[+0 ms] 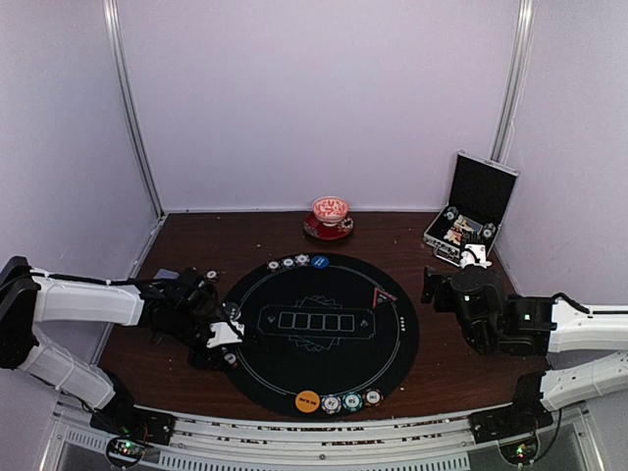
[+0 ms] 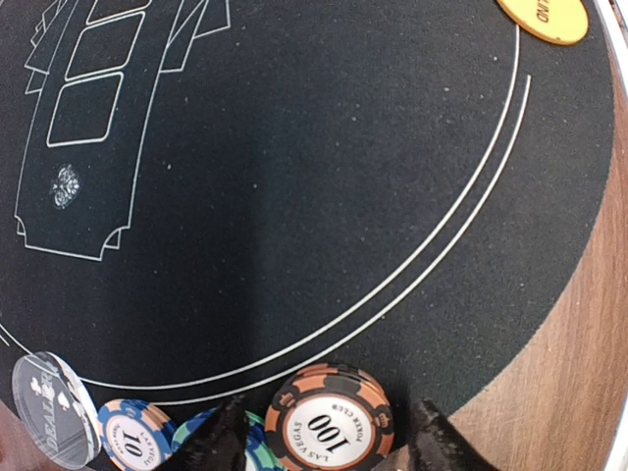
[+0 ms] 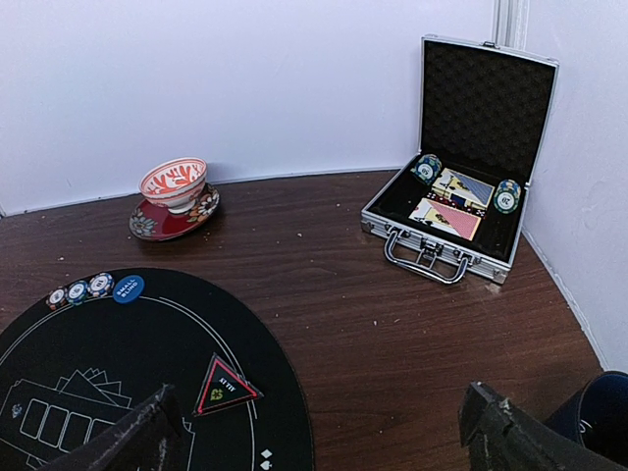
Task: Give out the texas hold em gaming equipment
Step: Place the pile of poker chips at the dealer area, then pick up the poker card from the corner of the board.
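Observation:
An orange-and-black striped "100" chip stack (image 2: 329, 422) lies at the left rim of the round black mat (image 2: 294, 177). My left gripper (image 2: 324, 444) is open astride the stack, with a small gap showing on each side. Beside it lie a teal chip (image 2: 253, 449), a "10" chip (image 2: 132, 437) and the clear dealer disc (image 2: 54, 407). In the top view the left gripper (image 1: 231, 334) sits at the mat's left edge. My right gripper (image 3: 319, 440) is wide open over bare wood near the mat's right edge, holding nothing. An orange disc (image 1: 307, 400) and chips (image 1: 351, 400) lie at the mat's near edge.
The open silver-edged case (image 3: 456, 211) at the back right holds cards (image 3: 446, 201) and chips (image 3: 428, 169). A patterned bowl on a red saucer (image 3: 174, 183) stands at the back. A blue disc (image 3: 128, 288), small chips (image 3: 77, 291) and a triangular marker (image 3: 224, 386) lie on the mat.

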Controlling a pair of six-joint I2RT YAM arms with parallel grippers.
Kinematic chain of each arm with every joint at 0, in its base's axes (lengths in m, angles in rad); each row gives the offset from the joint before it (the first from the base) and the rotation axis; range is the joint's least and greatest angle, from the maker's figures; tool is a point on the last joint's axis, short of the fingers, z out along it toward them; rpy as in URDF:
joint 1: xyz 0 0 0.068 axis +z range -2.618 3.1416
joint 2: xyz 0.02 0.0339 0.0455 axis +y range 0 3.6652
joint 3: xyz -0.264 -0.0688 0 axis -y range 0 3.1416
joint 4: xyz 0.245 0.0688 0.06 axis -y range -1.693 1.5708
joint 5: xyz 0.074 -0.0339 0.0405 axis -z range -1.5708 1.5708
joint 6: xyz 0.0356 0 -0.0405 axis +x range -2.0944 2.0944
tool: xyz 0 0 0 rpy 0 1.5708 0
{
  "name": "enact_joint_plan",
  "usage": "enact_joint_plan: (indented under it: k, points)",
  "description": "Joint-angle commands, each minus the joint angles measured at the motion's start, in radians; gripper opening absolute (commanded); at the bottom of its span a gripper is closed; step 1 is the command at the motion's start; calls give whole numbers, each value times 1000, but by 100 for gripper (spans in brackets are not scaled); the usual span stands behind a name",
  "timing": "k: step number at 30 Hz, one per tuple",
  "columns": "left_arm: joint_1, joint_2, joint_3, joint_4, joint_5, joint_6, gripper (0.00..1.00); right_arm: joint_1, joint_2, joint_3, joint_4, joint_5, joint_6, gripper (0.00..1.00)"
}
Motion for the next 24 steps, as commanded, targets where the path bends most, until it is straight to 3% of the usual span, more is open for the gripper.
enact_joint_plan:
  k: [1, 13, 17, 24]
  points:
    - [-4, -28, 4, 1, 18, 1, 61, -3, 4, 18, 3, -2, -17, 100]
    - [-3, -191, 60, -18, -51, -43, 83, -4, 16, 18, 6, -2, -17, 100]
    - [5, -268, 76, 5, -121, -88, 96, -3, 11, 21, 2, -10, -10, 100]
    - [95, -317, 115, 49, -173, -156, 98, -4, 37, 34, -22, -1, 3, 100]
